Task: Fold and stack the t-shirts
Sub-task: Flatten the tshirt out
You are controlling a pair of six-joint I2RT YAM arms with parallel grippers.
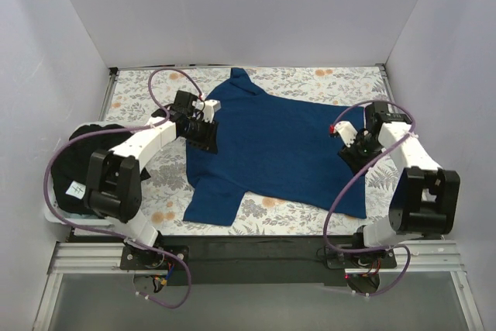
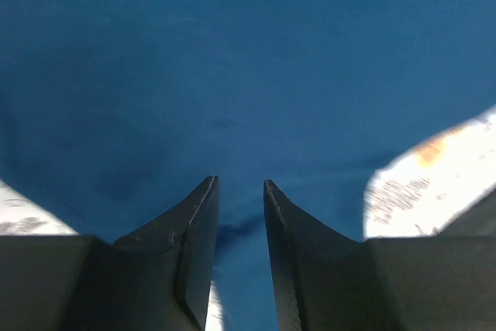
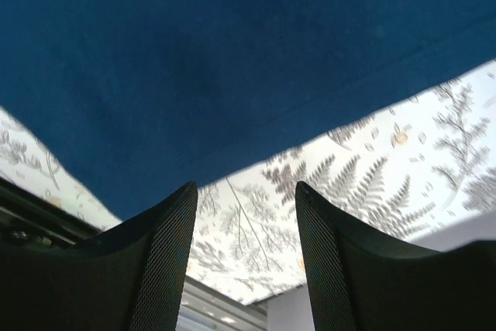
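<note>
A plain dark royal blue t-shirt (image 1: 271, 153) lies spread flat in the middle of the table, sleeves pointing to the back and the front left. My left gripper (image 1: 206, 137) hangs low over its left edge. In the left wrist view the left gripper (image 2: 237, 184) stands narrowly open, with blue cloth (image 2: 248, 60) showing between the fingers. My right gripper (image 1: 350, 153) is at the shirt's right edge. In the right wrist view it (image 3: 246, 186) is open and empty, just off the shirt's hem (image 3: 217, 52). A black t-shirt (image 1: 66, 156) with a small white tag (image 1: 76, 188) lies bunched at the far left.
A white floral cloth (image 1: 310, 79) with grey ferns and orange flowers covers the table under the shirt and also shows in the right wrist view (image 3: 372, 168). White walls enclose the back and both sides. A metal rail (image 1: 256, 257) runs along the near edge.
</note>
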